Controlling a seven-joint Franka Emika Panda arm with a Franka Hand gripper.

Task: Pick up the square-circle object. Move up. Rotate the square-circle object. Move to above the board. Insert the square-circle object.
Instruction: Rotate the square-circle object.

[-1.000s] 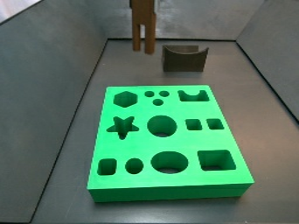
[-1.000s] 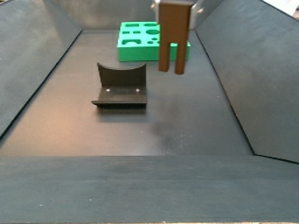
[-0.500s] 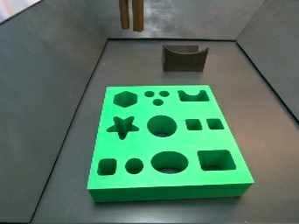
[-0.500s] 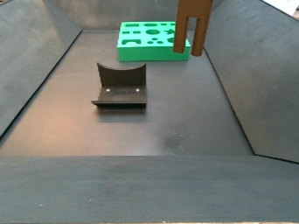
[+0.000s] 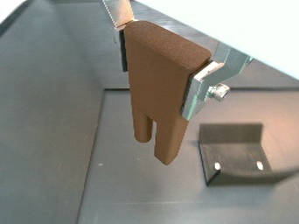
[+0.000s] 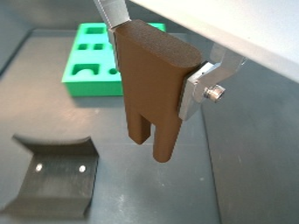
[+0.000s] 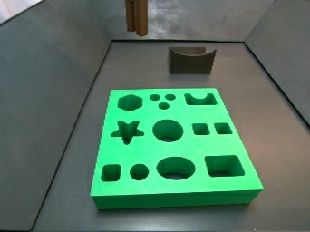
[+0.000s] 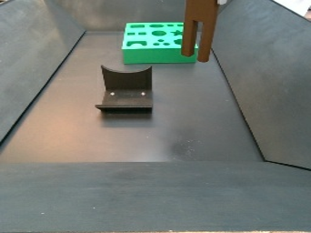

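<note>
The square-circle object [image 5: 162, 92], a tall brown block with two prongs pointing down, hangs high above the floor; it also shows in a wrist view [image 6: 156, 87] and in both side views [image 7: 137, 15] [image 8: 202, 29]. My gripper [image 5: 162, 59] is shut on its upper half, its silver fingers [image 6: 202, 86] pressed to both sides. The gripper body is out of frame in both side views. The green board [image 7: 173, 148] lies flat on the floor, apart from the object; it also shows in both side views [image 8: 157, 41] and in a wrist view [image 6: 97, 59].
The fixture, a dark bracket on a base plate, stands on the floor [image 8: 125, 89], and shows in both wrist views [image 5: 242, 154] [image 6: 56, 172] and in both side views [image 7: 190, 59]. Grey sloping walls [image 8: 36, 64] enclose the floor.
The object rose with my gripper from a second ago and turned about its upright axis, so its narrow edge faces one side camera. Little has moved in the last half second.
</note>
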